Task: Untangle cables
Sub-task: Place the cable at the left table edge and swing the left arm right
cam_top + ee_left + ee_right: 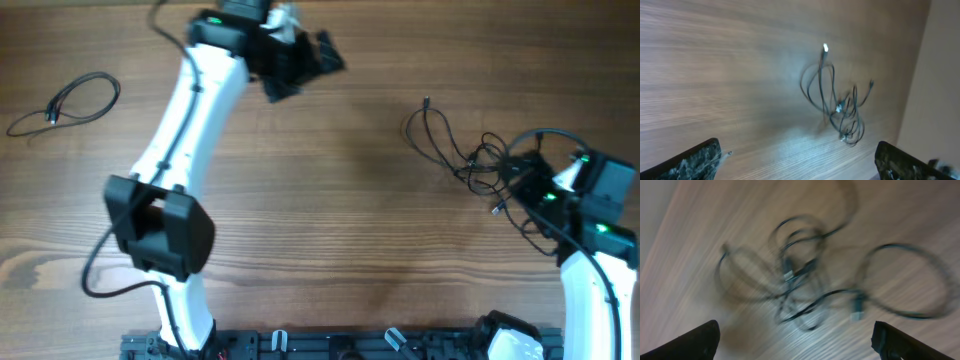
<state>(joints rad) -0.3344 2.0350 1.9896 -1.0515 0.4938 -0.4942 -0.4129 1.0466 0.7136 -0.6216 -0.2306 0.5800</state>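
One cable [75, 100] lies free; the bundle [470, 155] is knotted. Left hand [300, 65] and right hand [522, 182] both spread wide, empty

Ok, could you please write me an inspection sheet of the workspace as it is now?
Surface: wooden table, plain grain.
Job's things: tangled bundle of thin black cables at the right side; one separate loop far off at the left.
Clutter: nothing seen.
Grippers: left gripper open, apart from both; right gripper open, at the bundle.
Cables: thick black cord hangs by the left arm.
Surroundings: dark rail at the near edge.
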